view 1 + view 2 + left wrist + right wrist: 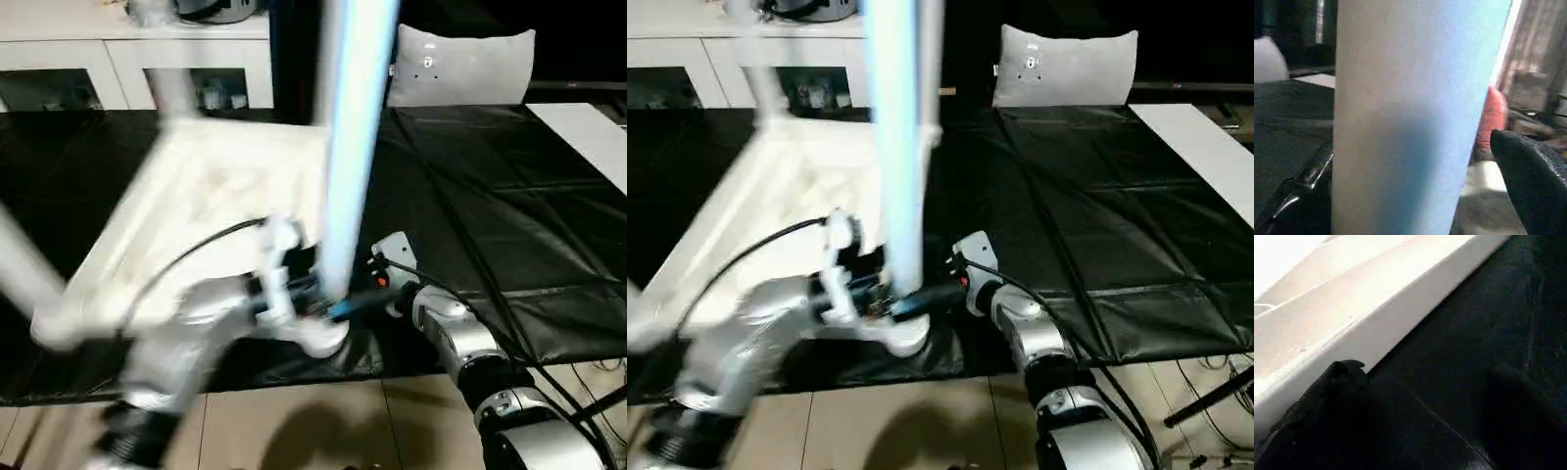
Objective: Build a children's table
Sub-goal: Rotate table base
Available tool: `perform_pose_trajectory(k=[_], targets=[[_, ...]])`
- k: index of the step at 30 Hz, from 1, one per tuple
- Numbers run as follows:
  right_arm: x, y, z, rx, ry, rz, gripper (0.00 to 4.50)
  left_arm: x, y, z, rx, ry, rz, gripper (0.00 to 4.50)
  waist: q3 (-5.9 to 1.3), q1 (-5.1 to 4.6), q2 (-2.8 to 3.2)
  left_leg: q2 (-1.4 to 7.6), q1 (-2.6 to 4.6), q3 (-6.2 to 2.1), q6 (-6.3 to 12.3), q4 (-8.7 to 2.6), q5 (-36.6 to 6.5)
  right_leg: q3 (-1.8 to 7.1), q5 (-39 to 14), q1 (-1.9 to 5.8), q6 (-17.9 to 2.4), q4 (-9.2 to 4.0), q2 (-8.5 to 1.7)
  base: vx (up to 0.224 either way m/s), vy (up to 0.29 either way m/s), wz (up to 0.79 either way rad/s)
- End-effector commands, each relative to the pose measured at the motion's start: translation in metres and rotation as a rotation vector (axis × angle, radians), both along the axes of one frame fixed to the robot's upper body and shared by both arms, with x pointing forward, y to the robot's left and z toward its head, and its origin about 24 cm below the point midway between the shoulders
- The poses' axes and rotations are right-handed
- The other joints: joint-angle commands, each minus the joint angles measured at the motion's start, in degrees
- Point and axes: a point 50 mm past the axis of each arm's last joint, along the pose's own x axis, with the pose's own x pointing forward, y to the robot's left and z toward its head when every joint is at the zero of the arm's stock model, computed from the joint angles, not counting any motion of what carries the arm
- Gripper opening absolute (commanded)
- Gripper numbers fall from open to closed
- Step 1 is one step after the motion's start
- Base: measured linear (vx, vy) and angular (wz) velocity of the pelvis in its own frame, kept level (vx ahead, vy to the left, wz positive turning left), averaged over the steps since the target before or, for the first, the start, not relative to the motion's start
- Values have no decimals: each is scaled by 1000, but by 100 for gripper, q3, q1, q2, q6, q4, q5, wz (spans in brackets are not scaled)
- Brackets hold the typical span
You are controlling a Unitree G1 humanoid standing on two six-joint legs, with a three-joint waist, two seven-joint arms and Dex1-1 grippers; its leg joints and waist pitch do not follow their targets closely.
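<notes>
Underneath everything, a black sheet (490,196) carries the upside-down table top (206,215), ribbed side up. At its near corner a leg (348,147) stands upright. The left gripper (906,299) brackets that leg with fingers wide apart; the right gripper (1420,421), jaws spread and empty, sits beside the top's edge.

Your upright leg (348,147) runs out past the top edge in both head views, so its upper end is cut off. The left tool (328,304) and its forearm are smeared by blur, as is the tabletop (211,211). Whether that tool touches the leg, you cannot tell. In the right wrist view, the right tool's fingers (1337,396) are dark, soft shapes against the black sheet (1488,313).
</notes>
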Motion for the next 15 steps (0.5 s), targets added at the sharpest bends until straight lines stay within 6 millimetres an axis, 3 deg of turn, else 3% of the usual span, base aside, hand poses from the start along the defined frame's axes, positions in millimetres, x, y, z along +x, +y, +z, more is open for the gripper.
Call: perform_pose_trajectory(k=[1,4,10,13,15], targets=[[-2,8,0,15,-5,25,450,13,-2,5,23,-67,121,446,-357,74,91,330,-95,-180,403,-362,-636,453,-2302,375,76,-563,-622,0,0,0],[-1,-1,0,7,-4,-7,450,19,2,5,37,-76,180,446,-366,92,60,334,-106,-187,421,-361,-594,444,-2229,395,128,-543,-623,0,0,0],[4,-39,10,-9,-46,-90,450,17,13,-4,112,-98,161,446,-385,223,116,391,-81,-185,493,-361,-415,484,-1900,353,-25,-483,-646,0,0,0],[6,-57,16,-49,-61,-116,450,13,22,-12,175,-89,113,446,-374,263,111,370,-83,-178,506,-366,-439,485,-1954,359,8,-480,-644,0,0,0],[4,-65,20,-64,-74,-104,450,10,29,-18,218,-76,77,446,-370,287,149,341,-83,-164,506,-357,-472,476,-2132,357,82,-508,-637,0,0,0]])
